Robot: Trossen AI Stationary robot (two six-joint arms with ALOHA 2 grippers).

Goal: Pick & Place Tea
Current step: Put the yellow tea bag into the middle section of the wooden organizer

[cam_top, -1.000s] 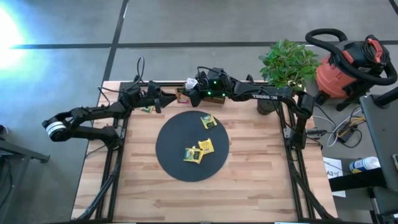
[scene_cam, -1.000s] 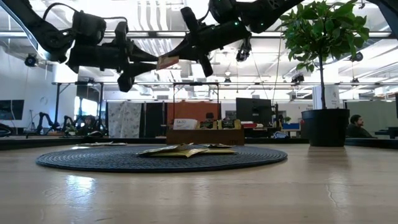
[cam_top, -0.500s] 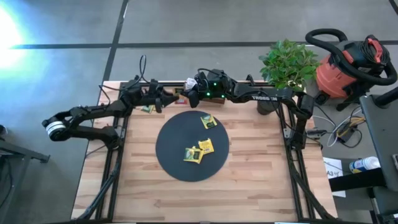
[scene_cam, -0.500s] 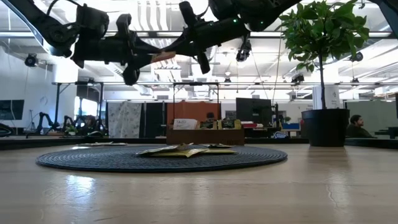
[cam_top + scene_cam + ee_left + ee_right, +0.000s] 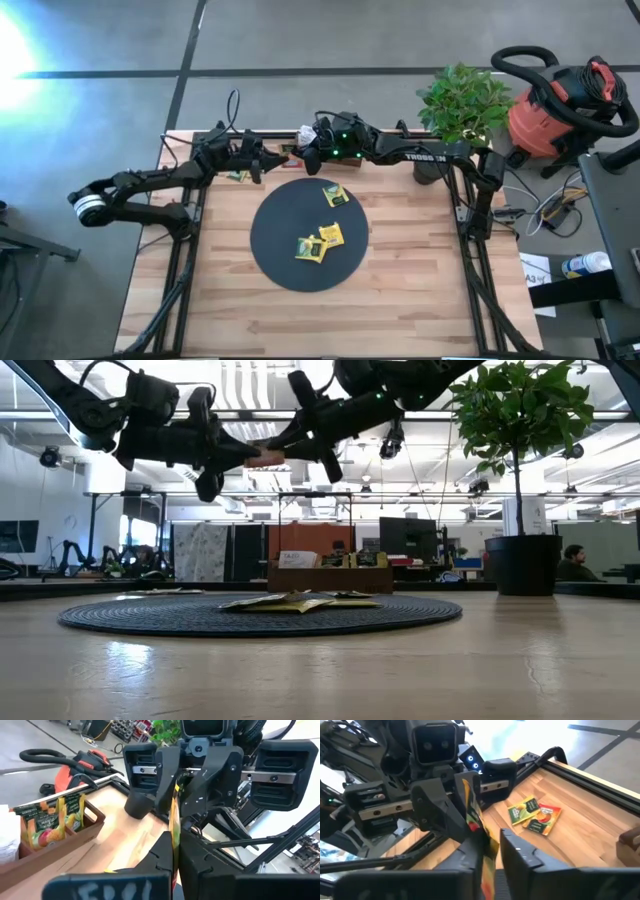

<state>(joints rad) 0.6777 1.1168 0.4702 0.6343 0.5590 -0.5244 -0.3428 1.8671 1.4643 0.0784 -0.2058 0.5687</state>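
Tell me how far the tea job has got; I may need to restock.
Done: three packets lie on the black disc. In hand: the left tool clamps one packet in mid-air, facing the right tool. Left: more packets in the wooden tray, plus two loose packets on the table.

Wooden counter (image 5: 420, 290) bearing a black disc (image 5: 275, 250), a wooden compartment tray (image 5: 328, 579) and potted plant (image 5: 462, 105) at its far edge, and loose tea packets (image 5: 535, 814) beside the disc.
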